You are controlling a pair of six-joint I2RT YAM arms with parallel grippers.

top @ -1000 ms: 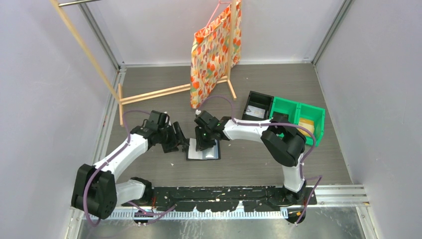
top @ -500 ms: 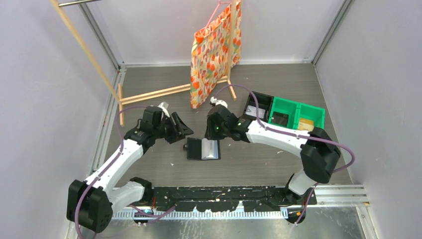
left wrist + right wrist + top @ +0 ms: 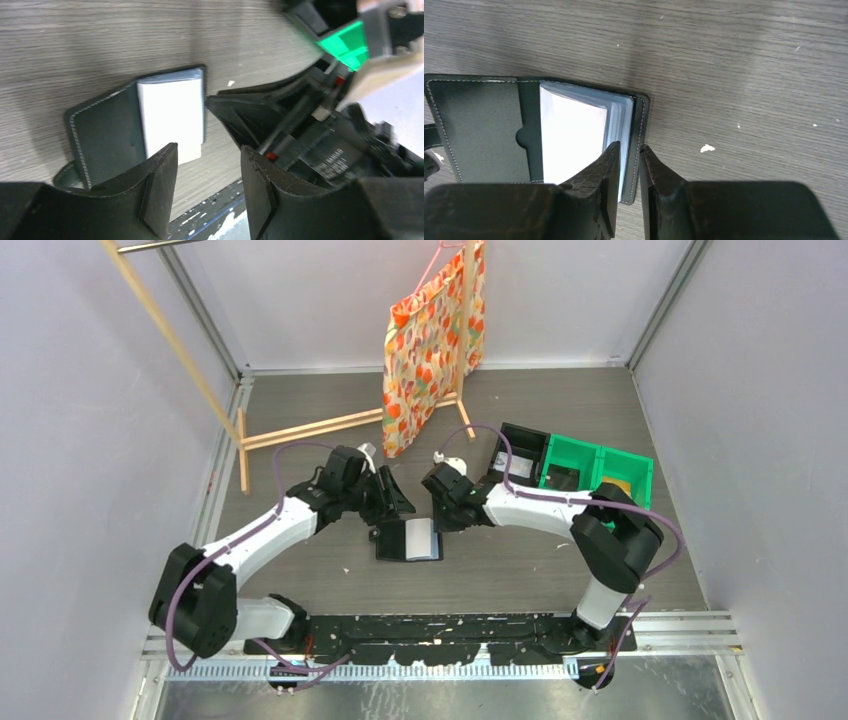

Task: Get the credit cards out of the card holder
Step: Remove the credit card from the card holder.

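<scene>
1. Jaws of the left gripper [image 3: 207, 155] stand well apart with nothing between them, hovering over the far edge of the card holder [image 3: 479, 125].
2. Jaws of the right gripper [image 3: 629, 150] are drawn almost together, leaving only a thin slit. They sit over the holder's right edge, and whether they pinch anything cannot be told.
3. The card holder lies open and flat near the middle of the tabletop [image 3: 500, 570], somewhat toward its near edge. Its black flap is on the left and its clasp tab [image 3: 374, 536] sticks out on that side.
4. A pale credit card [image 3: 571, 135] lies face up on a stack of clear sleeves [image 3: 621, 117] in the holder's right half.
5. White lettering [image 3: 330, 157] on the right arm's housing is too blurred to read.
6. The tabletop is grey wood-grain with a few pale crumbs [image 3: 707, 148].
7. A black bin [image 3: 520, 450] and a green bin [image 3: 600, 465] touch side by side toward the right edge.
8. An orange-patterned bag [image 3: 430, 340] hangs on a wooden rack [image 3: 310, 428] near the far edge, and pale walls [image 3: 100, 390] close the sides.
</scene>
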